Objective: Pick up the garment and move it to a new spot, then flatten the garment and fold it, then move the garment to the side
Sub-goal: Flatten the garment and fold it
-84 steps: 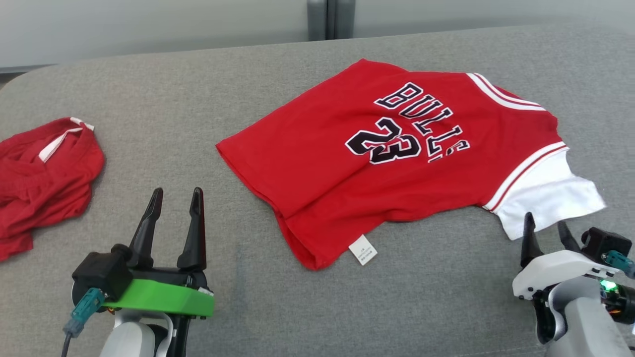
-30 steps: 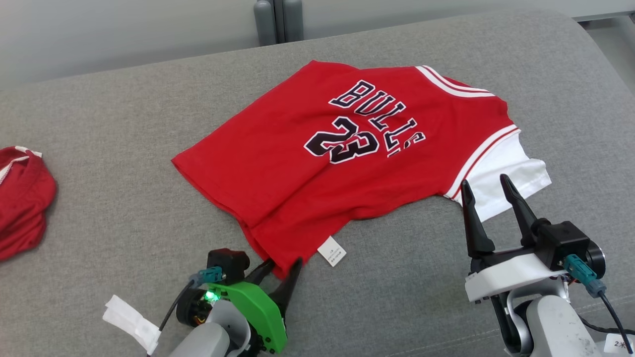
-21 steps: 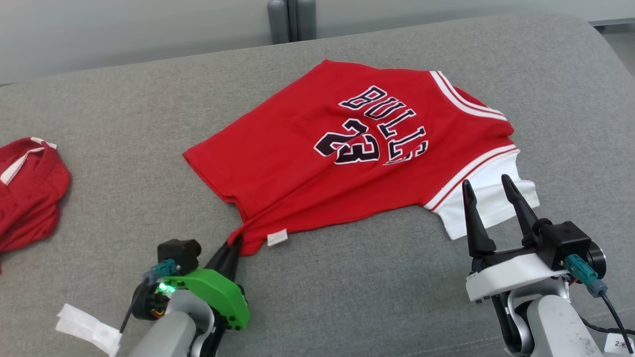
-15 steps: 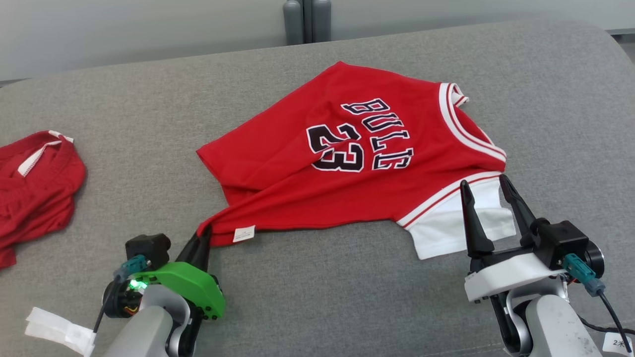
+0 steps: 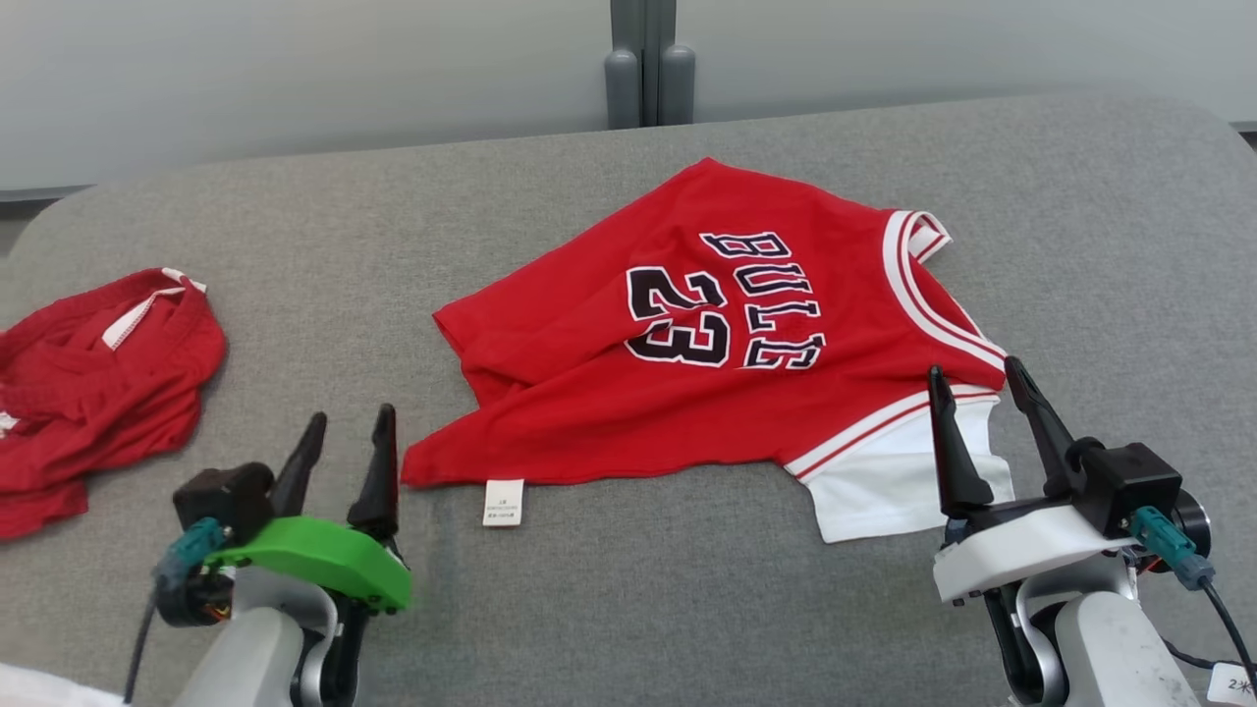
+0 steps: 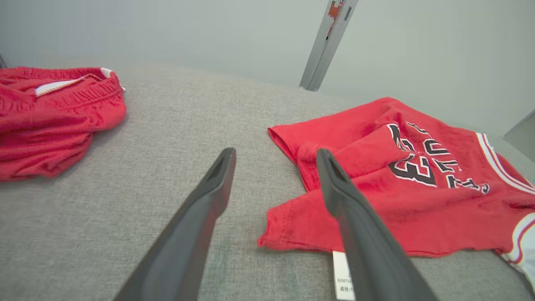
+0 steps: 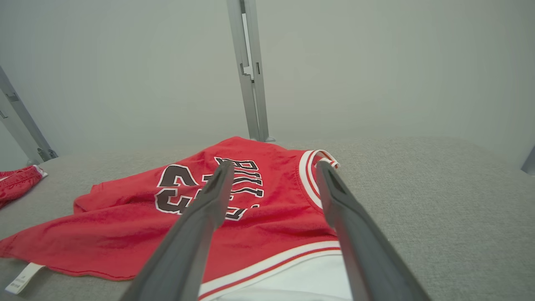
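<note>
Release is seen: the red jersey point(image 5: 727, 363), gripped by its hem a moment ago, is left rumpled just right of the left pincer point(image 5: 351, 415), now spread empty, so flattening is judged due. The right pincer point(image 5: 974, 369) is held open and empty near the white sleeve point(image 5: 884, 491); nothing is blocked by the red shorts point(image 5: 98, 373) well left of the left pincer.

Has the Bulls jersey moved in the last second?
Yes. The jersey slid left: its near hem corner now lies closer to the crumpled red shorts.
</note>
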Available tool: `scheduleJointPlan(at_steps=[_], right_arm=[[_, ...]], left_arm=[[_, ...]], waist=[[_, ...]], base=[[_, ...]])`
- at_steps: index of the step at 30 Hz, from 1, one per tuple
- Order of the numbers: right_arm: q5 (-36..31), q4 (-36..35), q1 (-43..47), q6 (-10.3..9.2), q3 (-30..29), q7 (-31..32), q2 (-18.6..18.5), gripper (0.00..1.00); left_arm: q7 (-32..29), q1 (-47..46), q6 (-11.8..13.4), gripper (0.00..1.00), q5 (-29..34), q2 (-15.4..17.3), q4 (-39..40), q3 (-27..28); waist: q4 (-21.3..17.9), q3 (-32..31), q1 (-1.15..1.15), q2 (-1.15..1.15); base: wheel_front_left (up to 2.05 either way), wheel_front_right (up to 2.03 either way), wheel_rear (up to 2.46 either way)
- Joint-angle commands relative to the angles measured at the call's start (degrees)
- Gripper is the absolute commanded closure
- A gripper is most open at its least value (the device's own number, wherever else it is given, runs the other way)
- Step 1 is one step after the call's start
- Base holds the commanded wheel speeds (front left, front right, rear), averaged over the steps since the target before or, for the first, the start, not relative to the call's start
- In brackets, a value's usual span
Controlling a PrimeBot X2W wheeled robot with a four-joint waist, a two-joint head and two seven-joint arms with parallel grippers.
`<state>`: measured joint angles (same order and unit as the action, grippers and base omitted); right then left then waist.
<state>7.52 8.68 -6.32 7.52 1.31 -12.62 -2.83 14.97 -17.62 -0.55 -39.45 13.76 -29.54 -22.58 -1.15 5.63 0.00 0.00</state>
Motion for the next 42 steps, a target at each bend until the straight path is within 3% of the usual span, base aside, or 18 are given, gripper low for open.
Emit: scheduleJointPlan(at_steps=[1, 8, 15, 42], right_arm=[[0.58, -0.46, 0.44, -0.07, -0.24, 0.25, -0.10, 0.00], [1.07, -0.88, 0.90, -0.07, -1.64, 0.25, -0.12, 0.00], [0.30, 0.10, 1.79, -0.07, -3.53, -0.16, -0.12, 0.00], [1.65, 3.67, 0.58, -0.07, -3.73, -0.09, -0.13, 0.00]], left_arm=[[0.24, 1.95, -0.01, 0.00, 1.18, -0.18, 2.62, 2.59], [0.16, 9.73, -3.78, 0.00, 11.56, -4.02, 16.88, 14.97], [0.17, 13.70, -6.27, 0.00, 17.20, -7.19, 20.30, 19.58], [0.18, 13.61, -7.02, 0.00, 15.06, -6.75, 13.70, 16.92]], waist=[[0.82, -0.94, 0.00, 0.00], [1.58, -2.93, 0.00, 0.00], [1.90, -4.52, 0.00, 0.00], [1.22, -4.30, 0.00, 0.00]], base=[[0.00, 0.00, 0.00], [0.00, 0.00, 0.00], [0.00, 0.00, 0.00], [0.00, 0.00, 0.00]])
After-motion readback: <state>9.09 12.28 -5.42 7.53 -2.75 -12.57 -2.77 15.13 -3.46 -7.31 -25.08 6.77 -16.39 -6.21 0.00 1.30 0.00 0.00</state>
